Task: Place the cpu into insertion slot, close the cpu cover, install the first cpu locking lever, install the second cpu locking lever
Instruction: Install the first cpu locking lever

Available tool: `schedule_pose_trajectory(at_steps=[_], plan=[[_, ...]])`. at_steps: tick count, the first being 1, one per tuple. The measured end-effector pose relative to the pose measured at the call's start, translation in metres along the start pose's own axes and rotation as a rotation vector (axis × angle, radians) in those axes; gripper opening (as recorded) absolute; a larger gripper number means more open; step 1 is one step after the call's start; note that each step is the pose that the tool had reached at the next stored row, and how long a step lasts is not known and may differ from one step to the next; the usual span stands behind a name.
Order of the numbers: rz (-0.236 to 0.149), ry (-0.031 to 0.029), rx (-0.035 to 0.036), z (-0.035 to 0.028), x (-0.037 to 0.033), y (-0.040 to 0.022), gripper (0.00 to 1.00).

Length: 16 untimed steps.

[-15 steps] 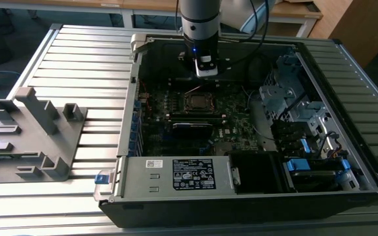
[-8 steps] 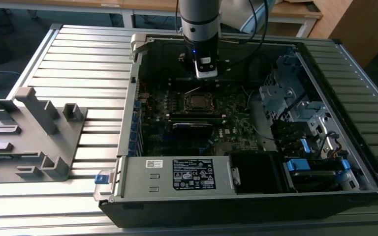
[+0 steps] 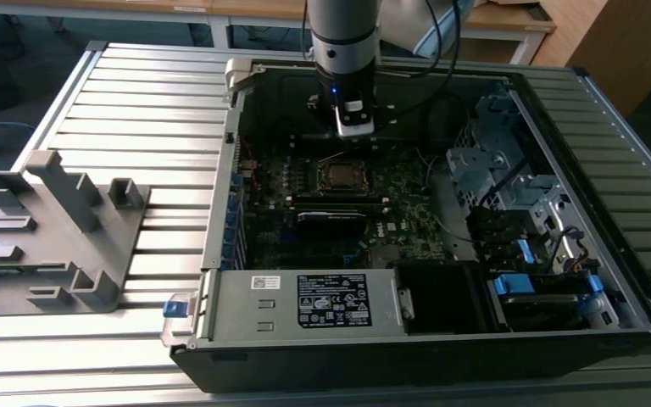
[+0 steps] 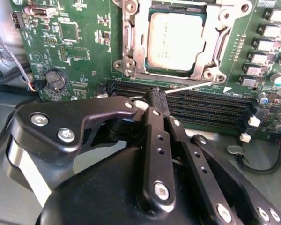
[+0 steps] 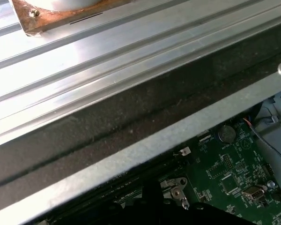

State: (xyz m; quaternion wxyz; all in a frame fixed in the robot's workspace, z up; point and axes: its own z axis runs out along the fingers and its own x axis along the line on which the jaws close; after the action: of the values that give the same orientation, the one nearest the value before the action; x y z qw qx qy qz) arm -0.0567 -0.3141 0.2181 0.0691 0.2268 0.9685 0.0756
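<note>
Gripper [image 4: 157, 96] jaws clenched on thin wire locking lever [image 4: 192, 86]; cpu [image 4: 175, 40] dull silver sq, under closed cpu cover [image 4: 133, 44]

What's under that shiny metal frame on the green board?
The cpu lies under the cpu cover; its grey top shows through the square cut-out. Its edges and whatever is beneath it are covered.

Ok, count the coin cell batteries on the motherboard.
1. The coin cell battery sits near the edge of the motherboard, apart from the cpu, in both wrist views. The gripper covers part of the board, so another could be hidden.
</note>
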Motion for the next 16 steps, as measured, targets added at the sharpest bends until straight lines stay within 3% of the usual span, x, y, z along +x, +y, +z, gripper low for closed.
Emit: schedule_pose_trajectory(at_steps=[8,13,16], plan=[[0.002,-0.0022,0.0031,0.0020,0.0023,0.0039,0.10],[-0.002,-0.0163,0.0231,0.0054,0.0027,0.0033,0.10],[-0.002,-0.0173,0.0247,0.0057,0.0028,0.0034,0.10]])
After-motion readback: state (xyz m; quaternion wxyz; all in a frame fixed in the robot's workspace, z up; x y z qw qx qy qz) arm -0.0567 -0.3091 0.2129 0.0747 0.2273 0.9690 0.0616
